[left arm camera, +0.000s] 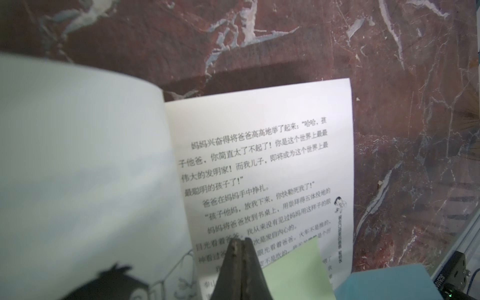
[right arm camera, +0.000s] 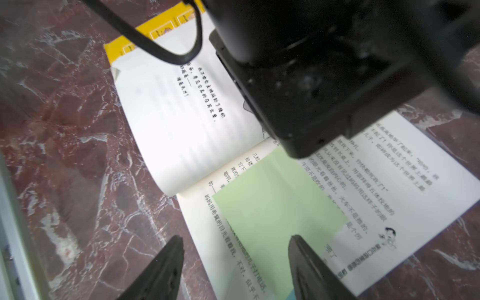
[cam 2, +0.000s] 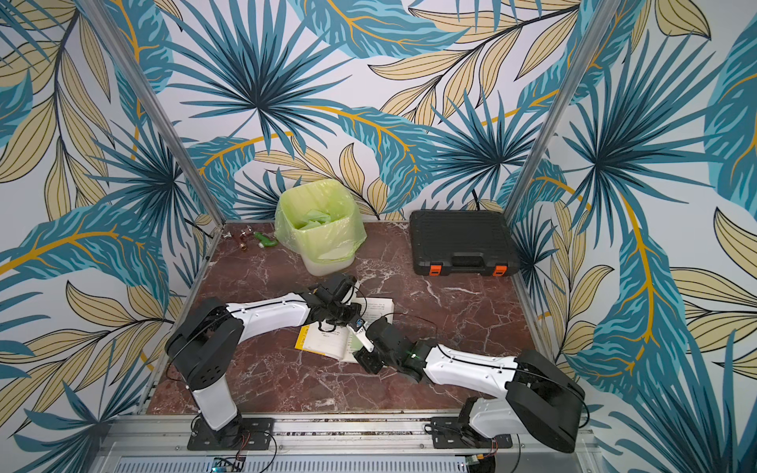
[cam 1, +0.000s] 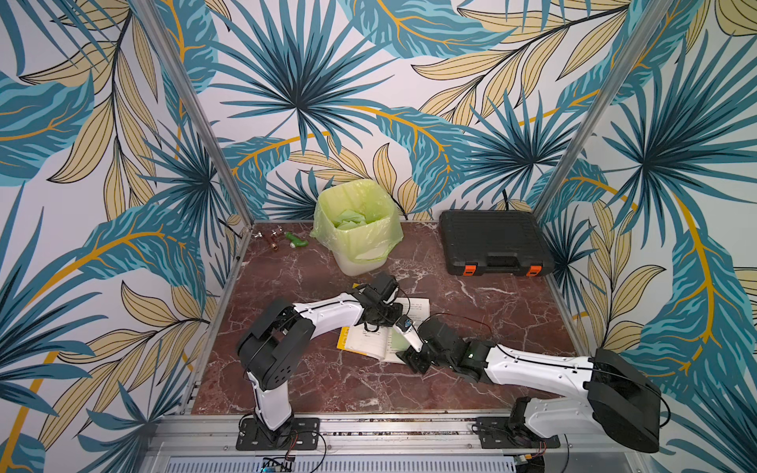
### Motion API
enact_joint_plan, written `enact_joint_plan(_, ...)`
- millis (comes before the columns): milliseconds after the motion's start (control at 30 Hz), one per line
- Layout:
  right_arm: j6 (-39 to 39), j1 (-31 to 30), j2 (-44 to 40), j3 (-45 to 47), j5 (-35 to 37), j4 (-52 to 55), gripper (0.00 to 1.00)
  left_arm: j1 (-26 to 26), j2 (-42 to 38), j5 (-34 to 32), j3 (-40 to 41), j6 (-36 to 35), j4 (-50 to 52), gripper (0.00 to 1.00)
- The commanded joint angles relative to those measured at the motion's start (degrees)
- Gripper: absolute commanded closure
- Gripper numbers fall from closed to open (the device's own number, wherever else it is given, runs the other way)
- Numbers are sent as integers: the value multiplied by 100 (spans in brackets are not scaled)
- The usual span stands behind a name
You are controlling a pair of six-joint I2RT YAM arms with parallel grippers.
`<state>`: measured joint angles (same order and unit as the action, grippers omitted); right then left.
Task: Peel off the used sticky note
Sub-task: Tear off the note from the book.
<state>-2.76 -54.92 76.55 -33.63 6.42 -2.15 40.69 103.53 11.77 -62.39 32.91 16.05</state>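
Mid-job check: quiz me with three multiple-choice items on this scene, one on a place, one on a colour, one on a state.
1. Where is the note?
A. On the open book's page.
B. On bare marble.
C. On a bin's rim.

2. What colour are the case's latches?
A. Blue.
B. Orange.
C. Yellow.

3. How does the right gripper stand?
A. Shut on the note.
B. Shut, empty.
C. Open, empty.

Key:
1 A: the green square lies flat over the printed text.
2 B: two orange clips show on its front edge in both top views.
3 C: its fingers stand wide apart with nothing between them.
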Motion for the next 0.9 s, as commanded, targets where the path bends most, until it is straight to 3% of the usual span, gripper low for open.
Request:
enact_joint_plan(0,331,-98,285,104,789,-320,32,9,55,102,80,40,-129,97)
enact_joint_plan(433,619,-307,1088,-166,1607,-297,35,-73,4,147,176,111,-177,97)
enact_joint_plan(533,619,-317,1196,-212,1680,-319,44,-95,-22,161,192,132,-189,97)
enact_joint_plan(667,548,-319,1200,-207,1714,-371,64,-113,-76,190,193,150,-199,97)
enact_joint_plan(867,374,-305,1136,-181,1565,-297,84,-139,-114,183,209,199,-208,97)
